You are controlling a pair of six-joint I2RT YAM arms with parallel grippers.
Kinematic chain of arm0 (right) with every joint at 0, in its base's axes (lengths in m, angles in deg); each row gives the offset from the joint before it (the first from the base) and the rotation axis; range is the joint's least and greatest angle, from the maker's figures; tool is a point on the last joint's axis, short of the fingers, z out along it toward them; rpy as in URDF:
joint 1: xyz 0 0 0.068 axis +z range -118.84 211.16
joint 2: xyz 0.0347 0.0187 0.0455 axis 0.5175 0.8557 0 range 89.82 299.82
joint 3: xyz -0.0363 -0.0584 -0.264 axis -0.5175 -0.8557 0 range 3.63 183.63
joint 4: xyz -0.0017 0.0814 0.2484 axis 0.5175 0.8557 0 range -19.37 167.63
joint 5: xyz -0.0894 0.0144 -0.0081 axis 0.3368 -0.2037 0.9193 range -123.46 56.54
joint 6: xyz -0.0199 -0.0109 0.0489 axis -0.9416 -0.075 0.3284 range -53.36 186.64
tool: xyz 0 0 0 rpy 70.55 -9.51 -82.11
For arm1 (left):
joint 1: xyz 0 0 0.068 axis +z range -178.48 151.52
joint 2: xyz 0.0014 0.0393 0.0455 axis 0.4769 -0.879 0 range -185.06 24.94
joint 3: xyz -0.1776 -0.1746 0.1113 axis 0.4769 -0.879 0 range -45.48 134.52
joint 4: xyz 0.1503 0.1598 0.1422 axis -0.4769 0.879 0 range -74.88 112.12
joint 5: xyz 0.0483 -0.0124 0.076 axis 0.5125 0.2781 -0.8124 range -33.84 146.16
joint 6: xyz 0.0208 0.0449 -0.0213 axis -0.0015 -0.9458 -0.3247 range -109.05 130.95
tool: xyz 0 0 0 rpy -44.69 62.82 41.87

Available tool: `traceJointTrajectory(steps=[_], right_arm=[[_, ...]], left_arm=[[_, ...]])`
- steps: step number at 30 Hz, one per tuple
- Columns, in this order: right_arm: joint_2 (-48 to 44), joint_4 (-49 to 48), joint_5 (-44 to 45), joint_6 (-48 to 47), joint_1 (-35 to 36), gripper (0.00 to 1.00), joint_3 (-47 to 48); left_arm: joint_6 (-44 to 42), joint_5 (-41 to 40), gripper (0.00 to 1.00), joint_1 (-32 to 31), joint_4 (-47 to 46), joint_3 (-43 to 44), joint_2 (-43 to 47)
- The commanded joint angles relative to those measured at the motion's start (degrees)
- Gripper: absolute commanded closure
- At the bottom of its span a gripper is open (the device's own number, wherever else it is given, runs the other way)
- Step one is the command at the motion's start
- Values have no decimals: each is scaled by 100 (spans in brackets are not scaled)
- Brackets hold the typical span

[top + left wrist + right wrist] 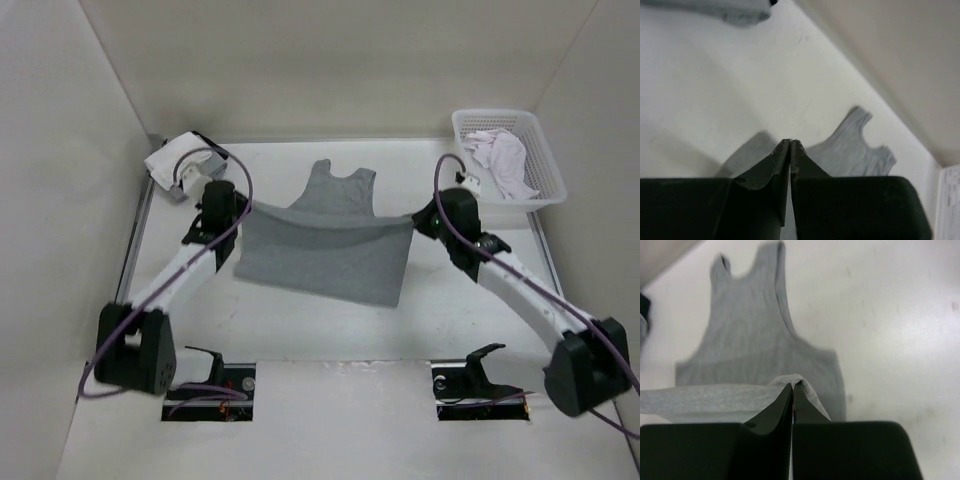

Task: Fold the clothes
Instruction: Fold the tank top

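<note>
Open white table (320, 335) lies between the arm bases and the cloth. Left claw (240, 206) and right claw (419, 222) are each clenched on a corner of the clothes (325, 255), with the edge stretched between them. Strap end lies flat beyond. Plain grey, sleeveless. Far corners: basket (500, 114) on the right, grey box (172, 190) on the left.

— Any writing, labels, brands or numbers to read here?
— None legible in any of the 3 views.
</note>
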Motion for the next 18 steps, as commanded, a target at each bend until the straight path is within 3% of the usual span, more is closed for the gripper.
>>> traceJointTrajectory(steps=[1,6,8,10,12,14,16,18], right_arm=[[942,-1318,-694,-459,-690,100,1099],[2945,-1293,-1221,-310,-1403,100,2864],[3780,-1109,-1476,-318,-1465,86,3708],[4388,-837,-1547,-266,-1474,62,4316],[4418,-704,-1486,-318,-1457,48,4328],[4007,-948,-1241,-353,-1335,45,3672],[3357,-1360,-977,-310,-1089,48,2672],[2689,-1923,-722,-231,-781,62,1617]], left_arm=[[-74,56,98,156,-1504,1480,-1332],[-442,407,94,280,-882,4082,-3635],[-496,600,80,350,-460,4874,-4357],[-470,812,66,438,-196,5202,-4711],[-356,918,59,526,-194,4845,-4494],[-382,830,60,535,-448,4012,-3881],[-294,708,64,482,-921,2679,-2968],[-75,532,65,342,-1545,1141,-2001]])
